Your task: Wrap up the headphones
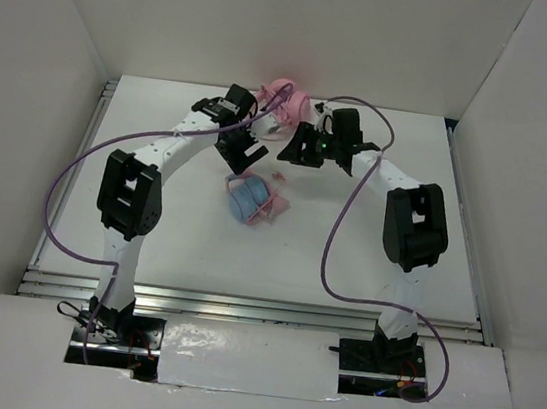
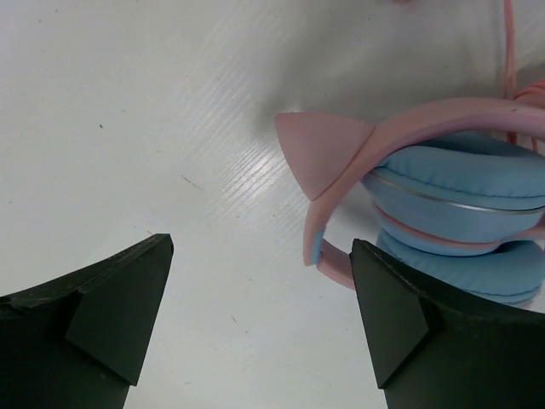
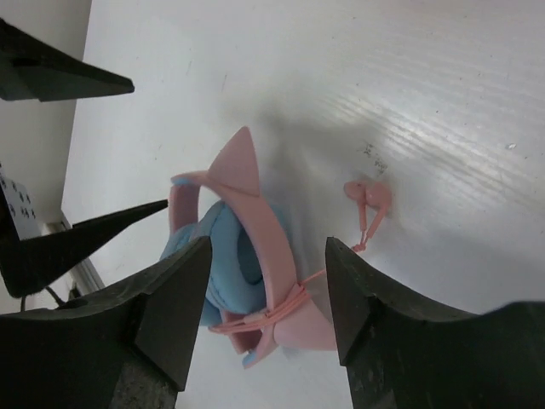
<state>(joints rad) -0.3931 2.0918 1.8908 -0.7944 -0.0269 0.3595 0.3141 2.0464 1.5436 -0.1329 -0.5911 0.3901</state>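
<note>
The headphones (image 1: 252, 199) lie folded on the white table, with light blue ear cups (image 2: 460, 196) and a pink headband with a cat ear (image 2: 328, 152). The thin pink cable (image 3: 285, 304) is wound around the headband, and its plug end (image 3: 372, 201) lies loose on the table. My left gripper (image 1: 240, 150) is open and empty just behind and left of the headphones; in its wrist view (image 2: 264, 315) the headband sits by the right finger (image 2: 409, 328). My right gripper (image 1: 301, 151) is open and empty above the headphones (image 3: 230, 264), its wrist view (image 3: 268, 249) looking down on them.
All-pink headphones (image 1: 282, 98) lie at the back of the table behind both grippers. White walls enclose the table on three sides. The left gripper's black fingers (image 3: 81, 243) show at the left of the right wrist view.
</note>
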